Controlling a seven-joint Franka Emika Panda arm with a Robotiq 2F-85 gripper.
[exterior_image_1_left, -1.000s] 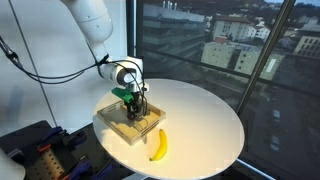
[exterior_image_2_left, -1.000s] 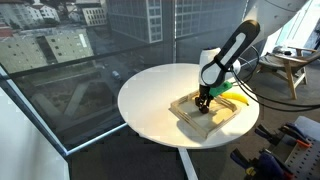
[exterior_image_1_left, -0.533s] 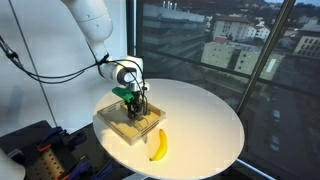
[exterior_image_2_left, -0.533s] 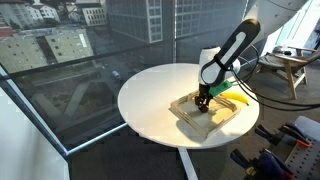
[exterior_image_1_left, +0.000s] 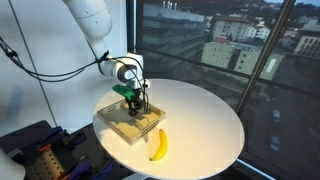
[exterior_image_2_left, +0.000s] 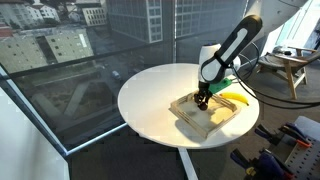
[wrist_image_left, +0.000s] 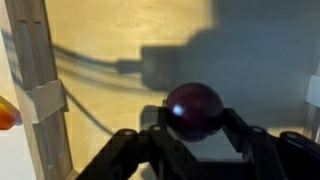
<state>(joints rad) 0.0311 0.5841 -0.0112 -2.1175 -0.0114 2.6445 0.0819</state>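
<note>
Barely shifted from a second ago, the gripper (wrist_image_left: 193, 128) pinches a smooth, glossy dark-red ball (wrist_image_left: 193, 108) between its black fingers (wrist_image_left: 234, 130), just above the flat wooden tray (exterior_image_1_left: 118, 125). The tray's raised rim (wrist_image_left: 35, 75) stands close on one side. A curved yellow banana (exterior_image_1_left: 158, 145) lies beside the tray on the round white table (exterior_image_1_left: 205, 120).

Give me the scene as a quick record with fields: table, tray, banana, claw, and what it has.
table: round, white, beside a large window
wooden tray: shallow, on the table near its edge
banana: yellow, lying on the table just outside the tray
claw: lowered into the tray, fingers against both sides of the dark red ball
dark red ball: round, glossy, between the claw's fingers in the wrist view
</note>
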